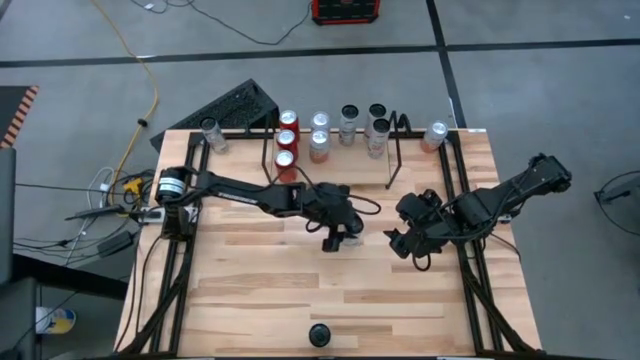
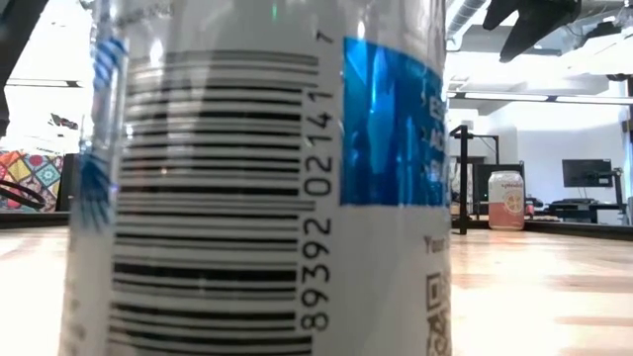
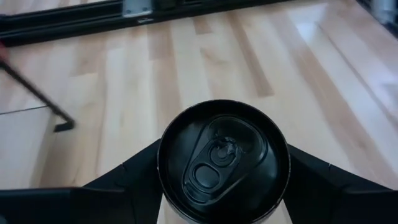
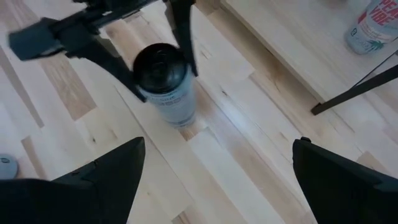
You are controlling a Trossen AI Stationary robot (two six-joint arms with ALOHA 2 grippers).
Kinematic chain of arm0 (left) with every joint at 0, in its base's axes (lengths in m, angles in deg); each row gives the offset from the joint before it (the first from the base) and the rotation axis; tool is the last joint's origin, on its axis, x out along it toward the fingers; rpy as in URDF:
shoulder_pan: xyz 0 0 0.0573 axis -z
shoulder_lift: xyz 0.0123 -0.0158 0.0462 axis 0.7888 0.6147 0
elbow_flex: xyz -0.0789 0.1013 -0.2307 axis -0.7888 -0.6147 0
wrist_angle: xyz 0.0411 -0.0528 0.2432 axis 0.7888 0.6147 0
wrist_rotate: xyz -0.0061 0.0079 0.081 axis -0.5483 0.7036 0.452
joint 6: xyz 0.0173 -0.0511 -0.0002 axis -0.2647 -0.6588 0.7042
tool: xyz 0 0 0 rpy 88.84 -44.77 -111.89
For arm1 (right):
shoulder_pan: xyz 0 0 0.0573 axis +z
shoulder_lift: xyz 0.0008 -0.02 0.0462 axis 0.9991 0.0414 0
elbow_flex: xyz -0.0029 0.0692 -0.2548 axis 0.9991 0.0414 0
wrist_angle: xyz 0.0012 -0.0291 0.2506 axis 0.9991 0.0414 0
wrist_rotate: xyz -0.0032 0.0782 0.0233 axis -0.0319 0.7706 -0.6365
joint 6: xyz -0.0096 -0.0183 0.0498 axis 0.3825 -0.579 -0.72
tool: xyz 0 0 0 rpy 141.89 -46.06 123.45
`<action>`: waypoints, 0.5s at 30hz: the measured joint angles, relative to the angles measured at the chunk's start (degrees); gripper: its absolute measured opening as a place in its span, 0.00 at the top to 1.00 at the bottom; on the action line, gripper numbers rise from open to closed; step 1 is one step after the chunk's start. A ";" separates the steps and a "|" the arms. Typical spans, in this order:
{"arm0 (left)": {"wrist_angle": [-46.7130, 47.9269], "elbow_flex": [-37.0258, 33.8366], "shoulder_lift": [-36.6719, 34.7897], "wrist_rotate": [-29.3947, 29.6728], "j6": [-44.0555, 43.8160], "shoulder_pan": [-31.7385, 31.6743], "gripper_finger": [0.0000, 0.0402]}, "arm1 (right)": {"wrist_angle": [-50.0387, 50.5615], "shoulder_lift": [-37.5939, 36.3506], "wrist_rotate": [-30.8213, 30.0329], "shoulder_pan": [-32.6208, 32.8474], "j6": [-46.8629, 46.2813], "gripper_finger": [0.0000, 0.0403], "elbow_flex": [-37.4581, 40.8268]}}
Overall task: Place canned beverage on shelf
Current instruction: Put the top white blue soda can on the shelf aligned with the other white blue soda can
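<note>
A white can with a black top [image 3: 222, 160] and a blue label [image 2: 257, 178] stands upright on the wooden table [image 1: 300, 290] near its middle. My left gripper [image 1: 340, 236] reaches in from the table's left and is shut on the can. My right gripper [image 4: 217, 186] hangs open to the right of the can, above the table, with nothing between its fingers [image 1: 408, 240]. The shelf [image 1: 392, 165], a light wooden board on a black wire frame, stands at the far edge with several cans [image 1: 320, 140] standing on it. My left gripper pinches the can's upper wall [image 4: 142, 79], just under the rim, between its two fingers [image 3: 127, 180], one on each side. The fingers come from the table's left, slanting a little downward. The can stays upright with its base [image 4: 181, 118] on the table.
One loose can [image 1: 210, 133] stands left of the shelf and another [image 1: 436, 135] right of it. A black keyboard [image 1: 230, 108] lies past the far left corner. A small black round thing [image 1: 319, 334] sits near the front edge. Bare wood lies between the can and the shelf.
</note>
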 joint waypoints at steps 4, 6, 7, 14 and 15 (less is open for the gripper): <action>0.67 -0.09 -1.33 -9.02 5.82 -0.01 0.41 | -0.26 0.00 0.02 0.00 0.00 0.05 0.00; 1.94 -0.09 -2.32 -16.42 11.51 0.02 0.41 | -0.47 0.00 0.08 0.00 0.00 0.05 0.00; 2.71 -0.09 -2.51 -20.38 14.17 0.04 0.41 | -0.46 0.00 0.15 0.00 -0.02 0.05 0.00; 3.89 -0.07 -2.29 -34.67 23.61 0.65 0.40 | -0.68 0.00 0.73 0.00 -0.09 0.05 0.00; 4.37 -0.05 -2.29 -34.43 25.68 0.71 0.39 | -1.05 0.00 0.74 0.00 -0.09 0.05 0.00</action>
